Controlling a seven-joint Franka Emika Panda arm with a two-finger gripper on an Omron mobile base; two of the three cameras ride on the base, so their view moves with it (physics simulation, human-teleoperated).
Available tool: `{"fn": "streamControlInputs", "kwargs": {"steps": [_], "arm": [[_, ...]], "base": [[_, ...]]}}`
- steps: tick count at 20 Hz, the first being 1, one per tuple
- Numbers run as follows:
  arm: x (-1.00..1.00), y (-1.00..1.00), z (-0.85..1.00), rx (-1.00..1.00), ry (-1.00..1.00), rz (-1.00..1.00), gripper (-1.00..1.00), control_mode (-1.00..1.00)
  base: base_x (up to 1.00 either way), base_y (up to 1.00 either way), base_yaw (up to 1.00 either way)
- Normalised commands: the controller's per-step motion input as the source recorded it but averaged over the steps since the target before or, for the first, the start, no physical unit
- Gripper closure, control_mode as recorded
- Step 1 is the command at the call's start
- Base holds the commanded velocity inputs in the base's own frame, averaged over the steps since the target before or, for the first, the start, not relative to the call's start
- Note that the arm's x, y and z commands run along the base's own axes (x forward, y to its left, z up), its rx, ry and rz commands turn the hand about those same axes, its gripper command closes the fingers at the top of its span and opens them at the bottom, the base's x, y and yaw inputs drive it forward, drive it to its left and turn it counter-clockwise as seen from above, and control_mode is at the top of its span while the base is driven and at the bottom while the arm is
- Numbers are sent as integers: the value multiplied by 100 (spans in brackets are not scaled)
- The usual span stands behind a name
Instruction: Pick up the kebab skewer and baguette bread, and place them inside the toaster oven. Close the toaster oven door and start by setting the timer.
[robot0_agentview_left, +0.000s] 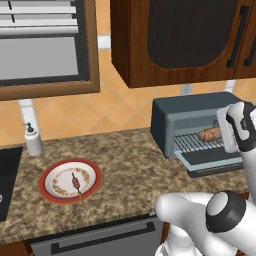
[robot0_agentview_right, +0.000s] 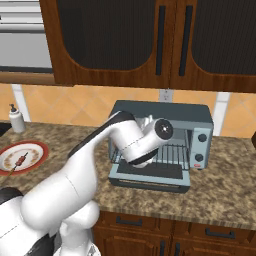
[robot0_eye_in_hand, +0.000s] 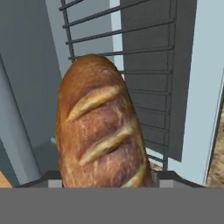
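The baguette (robot0_eye_in_hand: 98, 127) is held in the hand just over the wire rack (robot0_eye_in_hand: 140, 78) inside the toaster oven (robot0_agentview_left: 192, 125), whose door (robot0_agentview_left: 210, 160) is dropped open. The hand (robot0_eye_in_hand: 105, 186) is at the near end of the loaf, one finger (robot0_eye_in_hand: 54, 181) on each side.

The skewer (robot0_agentview_left: 76, 182) waits on the plate (robot0_agentview_left: 47, 175), far left on the tabletop (robot0_agentview_left: 125, 170).

If the hand pulls back while pinching, the loaf may come out with it. The wrist may also knock the oven frame.

No writing can be read.
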Motion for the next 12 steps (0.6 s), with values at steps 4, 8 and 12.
{"fn": "streamControlInputs", "kwargs": {"steps": [4,8,12], "arm": [[18,-4,-26,-13,-11,-1,100,-100],[33,1,-12,-10,-4,-6,100,-100],[43,-5,0,0,0,-4,100,-100]], "base": [[0,0,0],[0,0,0],[0,0,0]]}}
